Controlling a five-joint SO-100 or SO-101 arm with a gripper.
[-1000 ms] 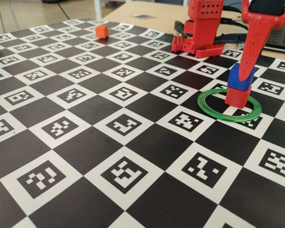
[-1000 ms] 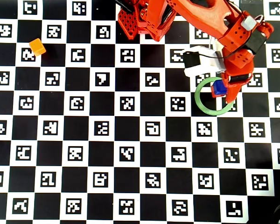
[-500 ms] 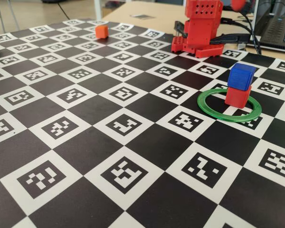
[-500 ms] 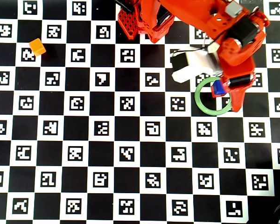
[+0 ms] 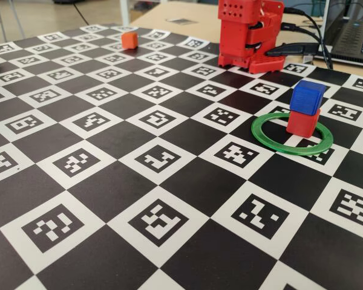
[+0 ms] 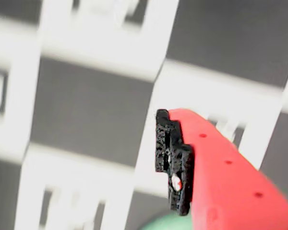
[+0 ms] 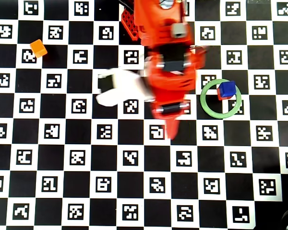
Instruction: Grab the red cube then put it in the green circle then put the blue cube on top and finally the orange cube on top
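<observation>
Gripper, overhead view: blurred, carrying nothing; we cannot tell its jaw spacing. Small orange plastic cube sits far left. Fixed view: we see the deep-blue plastic cube stacked on the matte red plastic cube inside the flat green plastic ring. Wrist view: one red finger.

The arm is bright orange-red printed plastic with boxy perforated panels on its base, a white block, probably the wrist camera housing, on one side, black cables behind, and a red finger dotted with small holes and edged with a black pad.
</observation>
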